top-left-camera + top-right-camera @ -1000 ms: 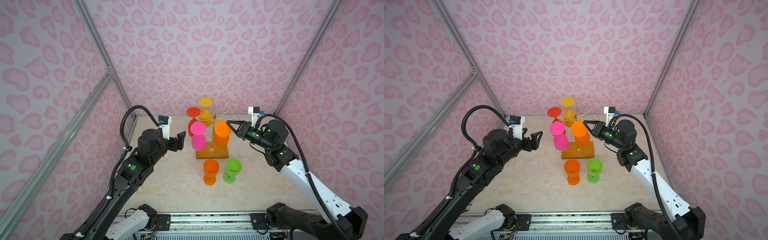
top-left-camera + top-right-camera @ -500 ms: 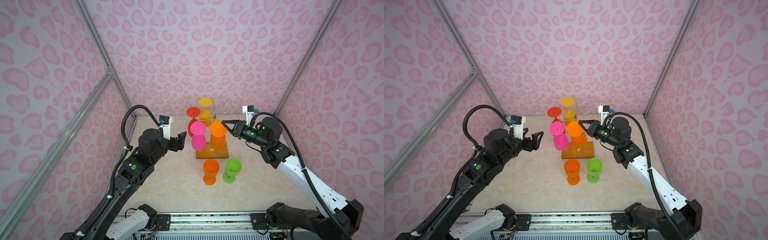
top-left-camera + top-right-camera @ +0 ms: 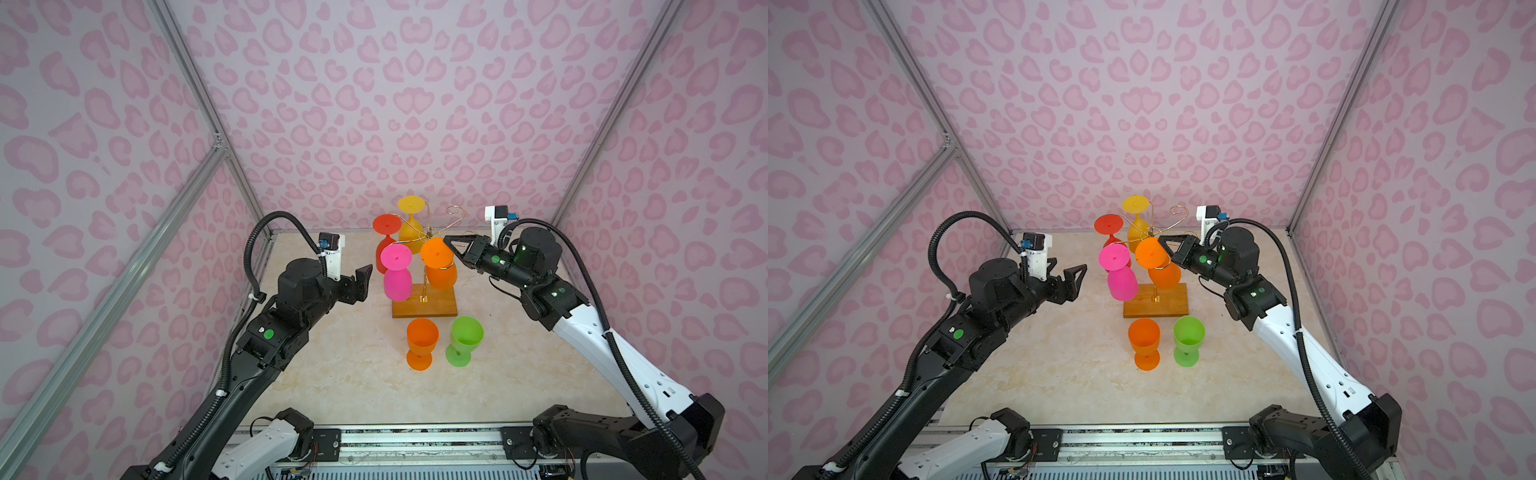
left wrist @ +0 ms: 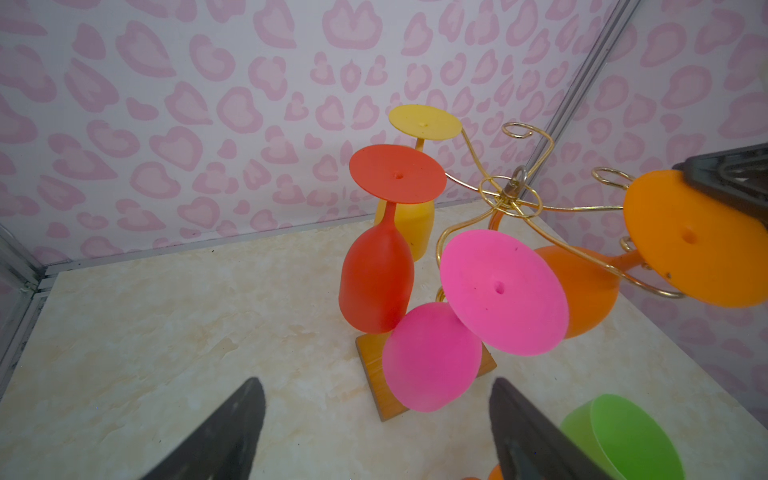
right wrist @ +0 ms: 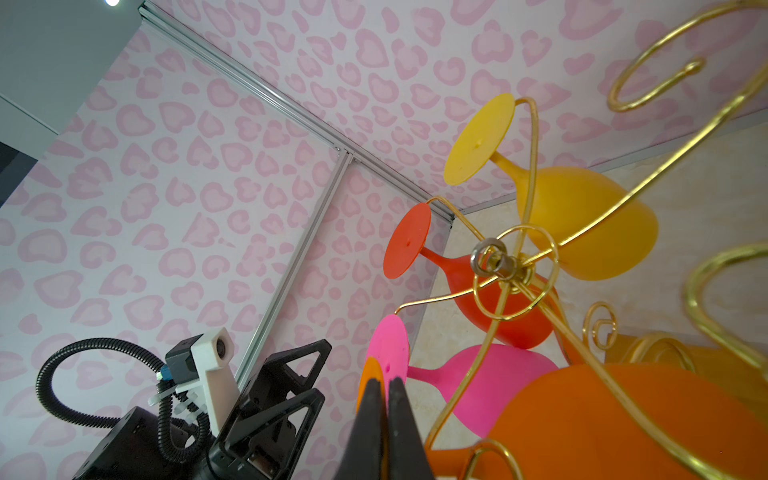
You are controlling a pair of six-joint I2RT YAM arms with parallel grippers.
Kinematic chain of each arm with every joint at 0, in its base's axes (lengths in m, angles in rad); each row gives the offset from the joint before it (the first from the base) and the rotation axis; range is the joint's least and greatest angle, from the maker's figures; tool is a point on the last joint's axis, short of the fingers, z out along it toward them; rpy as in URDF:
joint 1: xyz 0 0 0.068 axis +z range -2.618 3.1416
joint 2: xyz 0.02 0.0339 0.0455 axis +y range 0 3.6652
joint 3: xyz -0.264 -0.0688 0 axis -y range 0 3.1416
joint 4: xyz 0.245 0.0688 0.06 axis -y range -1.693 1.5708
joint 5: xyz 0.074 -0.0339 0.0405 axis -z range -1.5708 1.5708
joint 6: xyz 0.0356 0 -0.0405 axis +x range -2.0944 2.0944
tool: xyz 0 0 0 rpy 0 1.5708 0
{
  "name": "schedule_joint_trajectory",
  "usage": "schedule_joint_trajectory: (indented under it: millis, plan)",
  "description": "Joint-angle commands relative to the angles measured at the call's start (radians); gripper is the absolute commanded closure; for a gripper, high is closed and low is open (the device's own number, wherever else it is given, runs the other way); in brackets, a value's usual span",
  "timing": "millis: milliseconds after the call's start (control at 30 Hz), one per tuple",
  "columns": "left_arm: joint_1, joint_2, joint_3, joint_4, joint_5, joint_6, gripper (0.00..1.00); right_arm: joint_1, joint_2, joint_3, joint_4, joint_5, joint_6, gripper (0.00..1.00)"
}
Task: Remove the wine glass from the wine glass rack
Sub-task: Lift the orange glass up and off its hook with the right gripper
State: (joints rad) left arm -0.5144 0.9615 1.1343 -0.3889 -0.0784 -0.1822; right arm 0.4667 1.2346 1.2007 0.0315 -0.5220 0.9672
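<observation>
Hanging upside down in the near-right curled arm of the wine glass rack, the orange wine glass is tilted. Its bowl leans in toward the slim post and its flat foot is tipped up toward the front. The rack stands mid-bench toward the far wall, its wooden base flat on the bench.

The right pincer reaches in from the right at the height of that foot. Its fingers are pressed together on the foot's rim (the right wrist view shows a sliver of orange at and between them). The stem still sits inside the wire loop in the left wrist view.

The left pincer is on the left of the rack with its fingers spread apart and nothing between them. It points at the pink glass, near it but not touching. That glass hangs on the near-left arm, just beside the orange one.

A red glass and a yellow glass hang on the far-left arms. The far-right arms are bare.

Just in front of the base, a second orange glass and a green glass stand upright side by side on the bench.
</observation>
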Motion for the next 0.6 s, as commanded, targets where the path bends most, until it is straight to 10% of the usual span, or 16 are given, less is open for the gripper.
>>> schedule_joint_trajectory:
  millis: [0, 567]
  plan:
    - [0.001, 0.0, -0.005, 0.037, 0.002, -0.002, 0.14, 0.0, 0.009, 0.011, 0.01, 0.02, -0.026, 1.0]
    - [0.01, 0.001, -0.016, 0.036, 0.016, 0.0, 0.14, -0.018, 0.043, 0.034, 0.021, 0.059, -0.022, 1.0]
